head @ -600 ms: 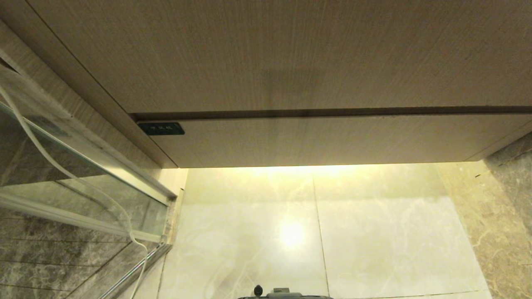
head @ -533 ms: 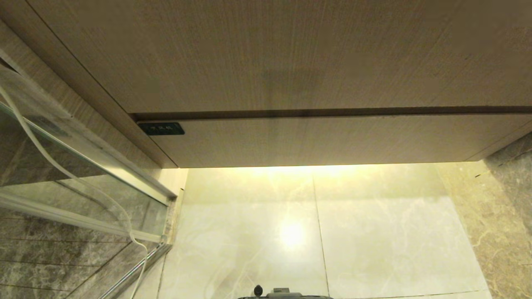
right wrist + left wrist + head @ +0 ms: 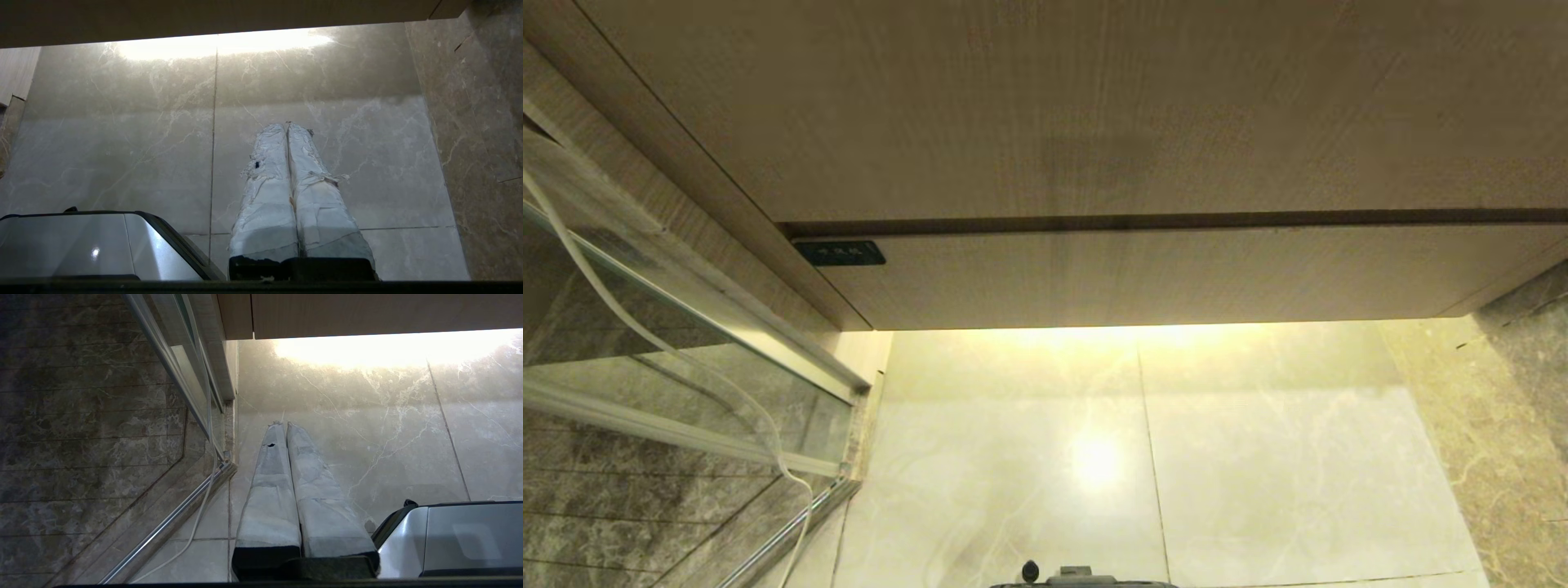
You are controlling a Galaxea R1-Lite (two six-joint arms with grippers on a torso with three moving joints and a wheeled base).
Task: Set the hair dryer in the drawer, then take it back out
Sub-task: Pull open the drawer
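The drawer [image 3: 1176, 276] is the shallow wood-grain front with a small dark label [image 3: 840, 253] at its left corner, closed flush under a taller plain panel [image 3: 1078, 106]. The hair dryer is out of view. Neither arm shows in the head view. My left gripper [image 3: 284, 424] hangs over the marble floor beside the glass door, its tape-wrapped fingers pressed together and empty. My right gripper [image 3: 287, 124] also points at the floor, shut with nothing between its fingers. The drawer's lower edge [image 3: 367, 318] shows far ahead of the left gripper.
A glass shower door with a metal frame [image 3: 694, 327] stands at the left, with a thin white cord [image 3: 670, 351] trailing down along it. Light glows on the pale marble floor [image 3: 1258, 457] under the cabinet. A darker stone wall [image 3: 1527, 392] borders the right. My silver base [image 3: 449, 539] sits between the arms.
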